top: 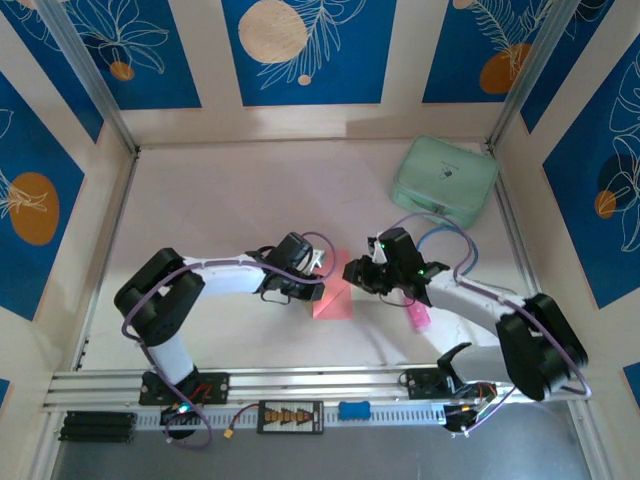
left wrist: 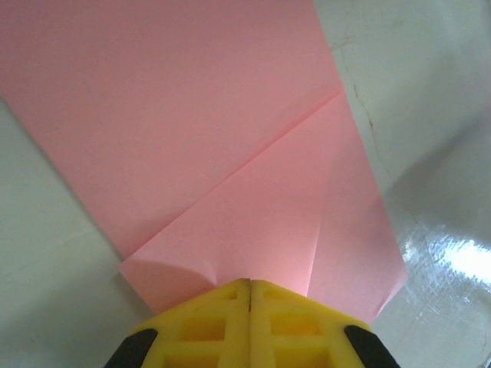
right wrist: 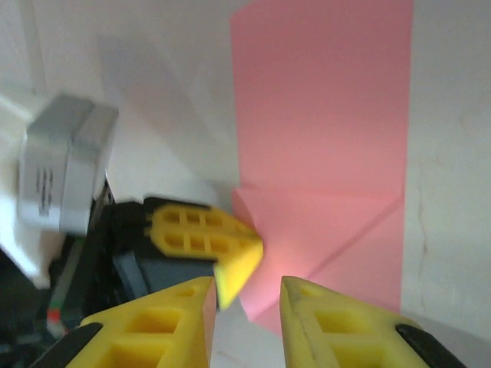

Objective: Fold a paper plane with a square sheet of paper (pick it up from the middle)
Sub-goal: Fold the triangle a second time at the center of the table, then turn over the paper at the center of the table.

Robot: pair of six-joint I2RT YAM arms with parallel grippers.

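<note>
Left wrist view: thin salmon-pink square sheet of paper, part-folded, flat mid-way along the table, toward near edge. Left hand closed, tips on folded corner; right hand slightly parted, empty. Paper likely light, floppy, slippery; pinch a raised folded edge.

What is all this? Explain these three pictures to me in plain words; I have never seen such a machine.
These are two robot arms bolted to a table, each ending in a yellow two-finger tool. The wide picture looks down from above and behind them; the other two come from cameras on the wrists. On the table lie a pink paper, partly folded with corner flaps turned in, a mint-green case at the far right, and a small pink stick by the right arm. The left tool is shut, its tips at the paper's edge; whether it pinches the paper I cannot tell. The right tool is open close by, holding nothing.
</note>
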